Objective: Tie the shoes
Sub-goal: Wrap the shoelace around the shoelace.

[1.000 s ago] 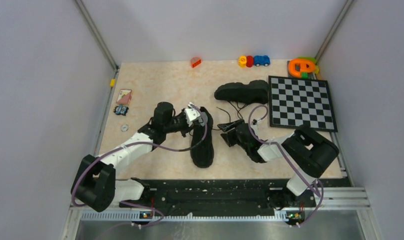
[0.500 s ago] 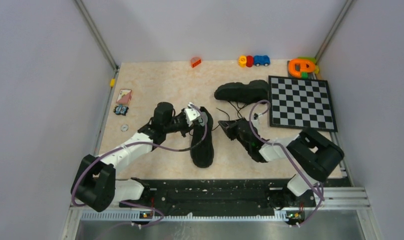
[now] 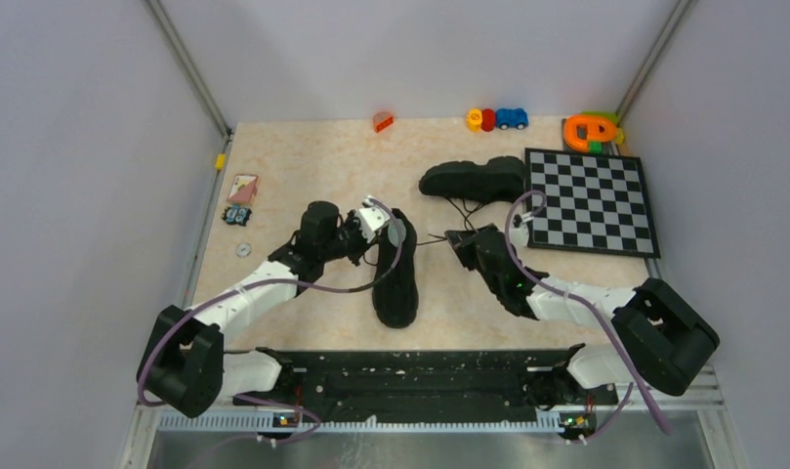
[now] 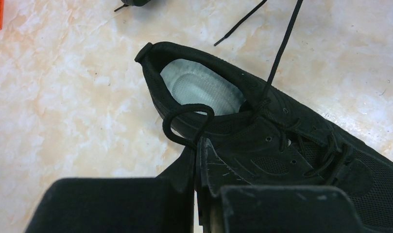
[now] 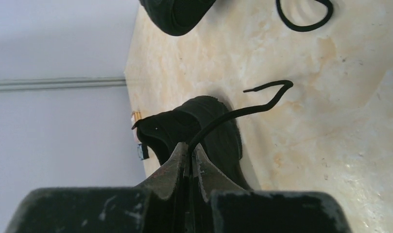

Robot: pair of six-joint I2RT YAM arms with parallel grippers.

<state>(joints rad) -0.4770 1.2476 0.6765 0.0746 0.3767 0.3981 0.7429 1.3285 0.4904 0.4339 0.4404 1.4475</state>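
Top external: near shoe point(image 3: 395, 278) lies left of the chessboard point(image 3: 588, 200), second shoe point(image 3: 474, 180) just beside its left edge. Left gripper point(image 4: 199, 145) pinched shut on lace loop point(image 4: 192, 105); right gripper point(image 5: 189, 150) clamped on lace end point(image 5: 243, 111). Best: draw strands apart evenly, shoe staying flat.

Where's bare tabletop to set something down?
Bare: back left, bordered by orange brick, card and near shoe; also the near edge right of its toe. Crowded: near shoe's left side and between near and far shoe, where left gripper and right gripper pinch laces; checkerboard fills the right.

Matt black mesh-cloth shoe point(image 4: 291, 150) rests on glossy marbled table point(image 4: 63, 107).
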